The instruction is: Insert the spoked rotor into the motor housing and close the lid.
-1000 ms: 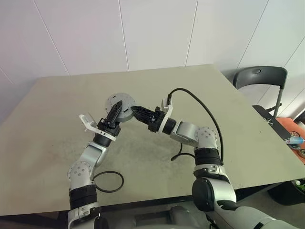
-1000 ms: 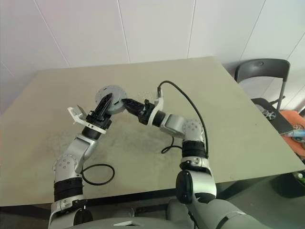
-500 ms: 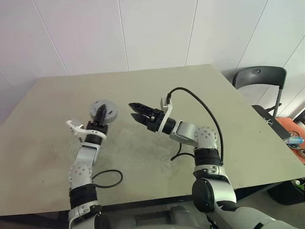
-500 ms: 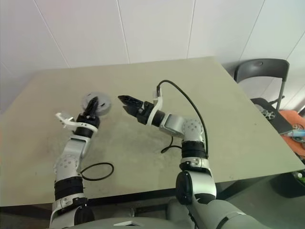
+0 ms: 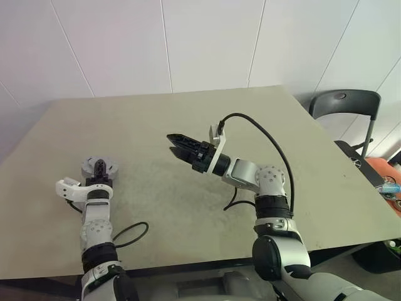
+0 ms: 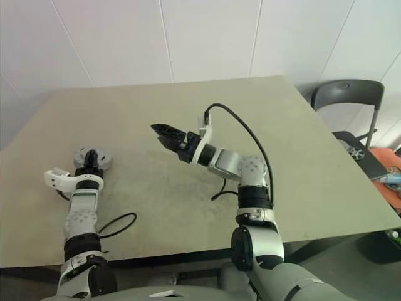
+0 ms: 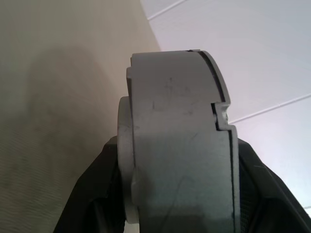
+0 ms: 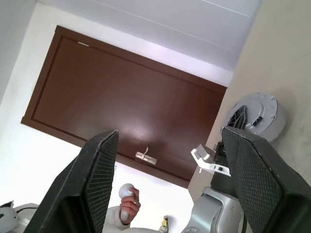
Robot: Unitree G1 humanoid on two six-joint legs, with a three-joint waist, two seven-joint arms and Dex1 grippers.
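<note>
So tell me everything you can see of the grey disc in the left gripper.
The grey disc is round, matte grey and metal-looking, with a seam around its edge, a stepped notch and a raised hub. The left gripper clamps it between black fingers, near the table's left edge. Whether it touches the table, I cannot tell.

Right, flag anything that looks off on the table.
Nothing is spilled or damaged. The left pincer holds the grey round assembly roughly level at the table's left side. The right pincer hangs open, empty.
</note>
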